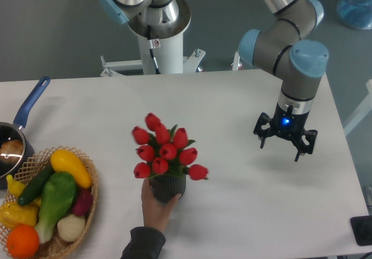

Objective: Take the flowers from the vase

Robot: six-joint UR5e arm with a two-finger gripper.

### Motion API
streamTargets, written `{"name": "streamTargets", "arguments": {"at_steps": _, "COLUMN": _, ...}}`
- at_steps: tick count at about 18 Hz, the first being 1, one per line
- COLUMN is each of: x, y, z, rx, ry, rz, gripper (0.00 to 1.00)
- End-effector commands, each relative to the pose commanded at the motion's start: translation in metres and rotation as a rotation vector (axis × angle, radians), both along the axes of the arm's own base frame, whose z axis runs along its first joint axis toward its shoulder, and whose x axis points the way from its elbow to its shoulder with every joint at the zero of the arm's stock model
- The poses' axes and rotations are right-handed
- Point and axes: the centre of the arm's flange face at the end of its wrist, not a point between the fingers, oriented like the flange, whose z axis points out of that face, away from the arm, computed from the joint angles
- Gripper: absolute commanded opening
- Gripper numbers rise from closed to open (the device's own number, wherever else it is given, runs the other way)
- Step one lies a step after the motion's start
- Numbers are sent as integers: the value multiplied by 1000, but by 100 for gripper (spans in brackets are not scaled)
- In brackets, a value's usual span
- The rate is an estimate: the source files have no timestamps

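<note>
Approach step, judged: gripper (pixel 285 145), fingers spread and empty, hung right of frame, well apart from flowers (pixel 165 152) in vase (pixel 167 186); next move called for travel leftward.

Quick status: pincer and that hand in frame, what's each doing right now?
Pincer: open, empty, hanging over the table right of the flowers.
Person's hand: wrapped around the vase.
</note>
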Motion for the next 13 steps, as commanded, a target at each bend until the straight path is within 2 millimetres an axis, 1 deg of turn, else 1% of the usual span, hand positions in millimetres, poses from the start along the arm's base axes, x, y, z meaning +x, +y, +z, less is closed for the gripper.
{"name": "streamTargets", "arguments": {"at_steps": 1, "x": 8, "y": 5, "z": -7, "rx": 5, "ry": -17, "rz": -11, "gripper": 100}}
{"name": "streamTargets", "arguments": {"at_steps": 2, "x": 15, "y": 15, "z": -8, "rx": 21, "ry": -32, "rz": -21, "gripper": 100}}
{"name": "streamTargets", "arguments": {"at_steps": 4, "x": 24, "y": 25, "z": -7, "rx": 53, "ry": -58, "rz": -9, "gripper": 100}}
{"name": "streamTargets", "arguments": {"at_steps": 5, "x": 32, "y": 36, "z": -2, "rx": 65, "ry": -68, "rz": 2, "gripper": 100}}
{"name": "streamTargets", "arguments": {"at_steps": 6, "x": 40, "y": 45, "z": 7, "rx": 75, "ry": -66, "rz": 10, "gripper": 100}}
{"name": "streamTargets", "arguments": {"at_steps": 8, "x": 49, "y": 57, "z": 17, "rx": 110, "ry": -71, "rz": -3, "gripper": 100}}
{"name": "streamTargets", "arguments": {"at_steps": 10, "x": 56, "y": 62, "z": 30, "rx": 215, "ry": -111, "rz": -25, "gripper": 100}}
{"name": "streamTargets", "arguments": {"at_steps": 12, "x": 59, "y": 65, "z": 40, "rx": 329, "ry": -159, "rz": -45, "gripper": 100}}
{"name": "streamTargets", "arguments": {"at_steps": 13, "x": 57, "y": 64, "z": 45, "rx": 369, "ry": -172, "rz": -49, "gripper": 100}}
